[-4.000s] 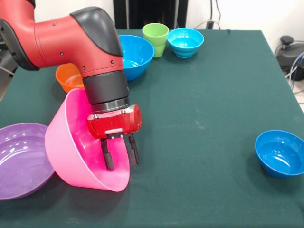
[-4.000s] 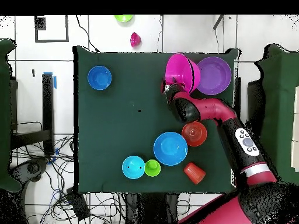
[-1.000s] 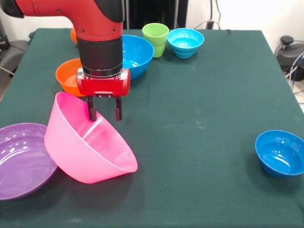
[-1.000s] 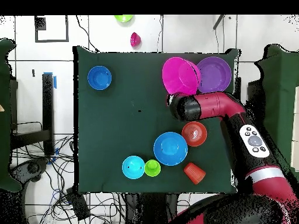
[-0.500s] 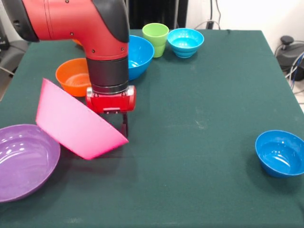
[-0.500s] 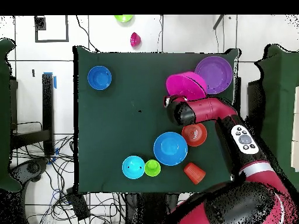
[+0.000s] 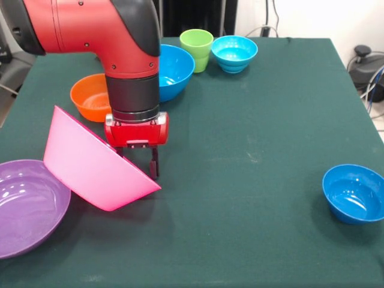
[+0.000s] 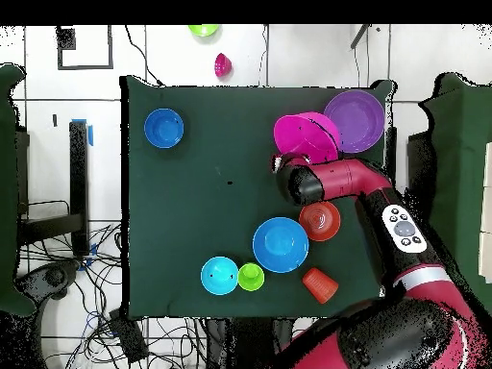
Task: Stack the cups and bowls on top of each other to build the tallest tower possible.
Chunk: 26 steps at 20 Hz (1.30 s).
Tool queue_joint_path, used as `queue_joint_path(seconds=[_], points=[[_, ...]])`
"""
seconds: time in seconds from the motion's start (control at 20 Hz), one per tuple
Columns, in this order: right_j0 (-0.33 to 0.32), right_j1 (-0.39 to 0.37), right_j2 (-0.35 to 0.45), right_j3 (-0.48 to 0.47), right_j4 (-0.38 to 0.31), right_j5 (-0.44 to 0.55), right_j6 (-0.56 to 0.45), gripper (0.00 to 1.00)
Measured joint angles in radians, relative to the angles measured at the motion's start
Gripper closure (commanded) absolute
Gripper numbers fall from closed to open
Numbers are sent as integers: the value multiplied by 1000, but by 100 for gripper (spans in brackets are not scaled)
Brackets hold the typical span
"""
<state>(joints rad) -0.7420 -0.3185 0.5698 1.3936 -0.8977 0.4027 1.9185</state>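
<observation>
Bowls: six lie apart on the bench, none stacked.
Pink bowl [image 7: 90,165]: tipped on its side at the front view's left, its outer wall toward the camera, its lower part resting on the bench, its base side leaning against the purple bowl [image 7: 27,204].
Purple bowl: upright at the left edge of the front view; the overhead view shows it at the bench's corner [image 8: 356,120].
Hand [image 7: 137,163]: pointing down at a slight tilt just behind the pink bowl; one dark finger [image 7: 153,162] shows clear of the bowl's edge, the other is mostly hidden behind the bowl. I cannot tell how far the fingers are apart or whether they grip the rim.
Arm [image 7: 102,36]: red and black, coming in from the upper left of the front view.
Orange bowl [image 7: 90,97]: upright behind the pink bowl, partly hidden by the arm.
Big blue bowl [image 7: 174,71]: upright beside the orange bowl.
Green cup [image 7: 196,49]: upright, between the big blue bowl and the pale blue bowl [image 7: 234,53].
Orange cup [image 8: 319,284]: seen only from overhead, near the bench's edge by the robot.
Dark blue bowl [image 7: 354,193]: alone, well apart from the rest.
Bench [image 7: 264,138]: covered in dark green cloth with a few faint pale marks.
Room: pale floor with cables [image 8: 58,259] lying beside the bench.
</observation>
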Motion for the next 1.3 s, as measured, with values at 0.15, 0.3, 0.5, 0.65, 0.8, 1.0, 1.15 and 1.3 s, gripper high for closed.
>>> queue_joint_path(seconds=[0.15, 0.3, 0.5, 0.65, 0.8, 1.0, 1.15, 1.3], points=[[-6, 2, 6, 0, 0, 0, 0, 0], [-14, 6, 15, 0, 1, 0, 0, 0], [-19, 6, 21, 0, 11, 12, 0, 0], [-3, -41, 6, 28, 31, 77, 0, 0], [20, -90, -13, 58, 37, 122, 0, 0], [98, -235, -59, 131, 52, 225, 0, 0], [136, -310, -68, 161, 59, 272, 0, 0], [152, -361, -68, 175, 66, 284, 0, 0]])
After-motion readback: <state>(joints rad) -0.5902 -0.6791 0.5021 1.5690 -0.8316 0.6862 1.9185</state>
